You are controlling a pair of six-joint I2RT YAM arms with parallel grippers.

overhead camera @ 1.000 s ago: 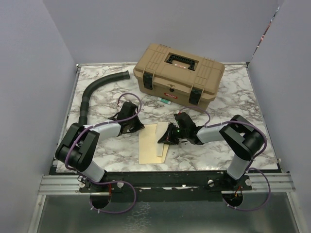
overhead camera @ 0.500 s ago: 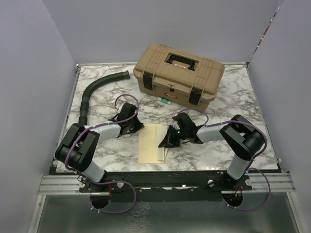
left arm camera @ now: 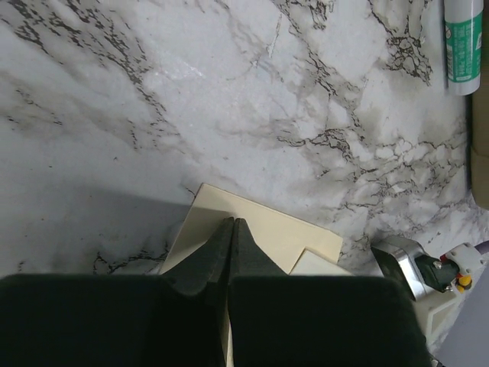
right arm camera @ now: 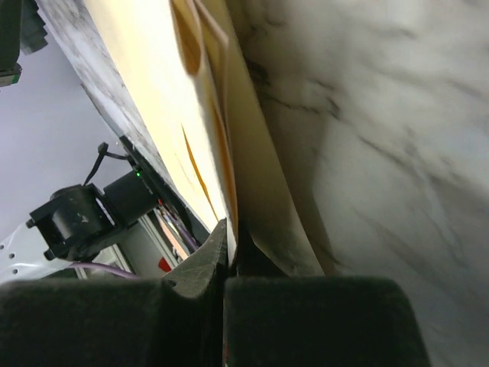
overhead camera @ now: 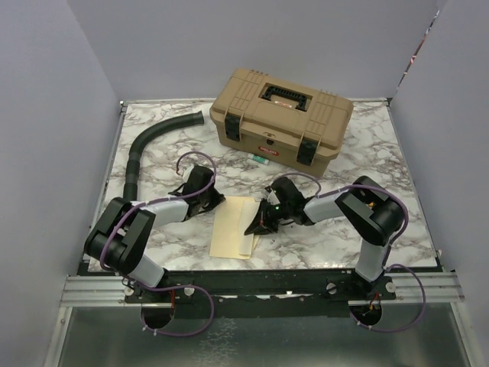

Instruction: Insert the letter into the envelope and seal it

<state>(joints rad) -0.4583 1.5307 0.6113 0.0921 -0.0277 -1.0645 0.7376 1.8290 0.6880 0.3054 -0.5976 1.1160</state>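
**Operator:** Where's my envelope?

**Spotter:** Your envelope (overhead camera: 229,232) lies on the worktop (overhead camera: 344,222) near the middle of the near edge, between your two arms.

**Operator:** And my fingers?

**Spotter:** Your left fingers (left arm camera: 228,233) are clenched tight, with their tips over the envelope's far-left corner. I can't tell whether any paper is caught between them. Your right fingers (right arm camera: 221,241) are clenched on the edge of the pale folded letter at the envelope's right side, and the paper runs straight into the seam between them.

**Operator:** Is the letter in?

**Spotter:** From above, you get the pale letter at the envelope's right side. In your right wrist view, brownish strips show between the pale layers. That looks like the letter's folds, but I can't tell whether any of it is in the envelope. I also can't make out how the flap lies.

**Operator:** The toolbox?

**Spotter:** Your toolbox (overhead camera: 281,122) sits at the middle of the far edge. Its lid is down and both front latches are closed, so its contents are hidden. A glue stick (overhead camera: 260,159) lies just in front of it. A hose (overhead camera: 145,149) curves along the left edge toward the far-left corner.
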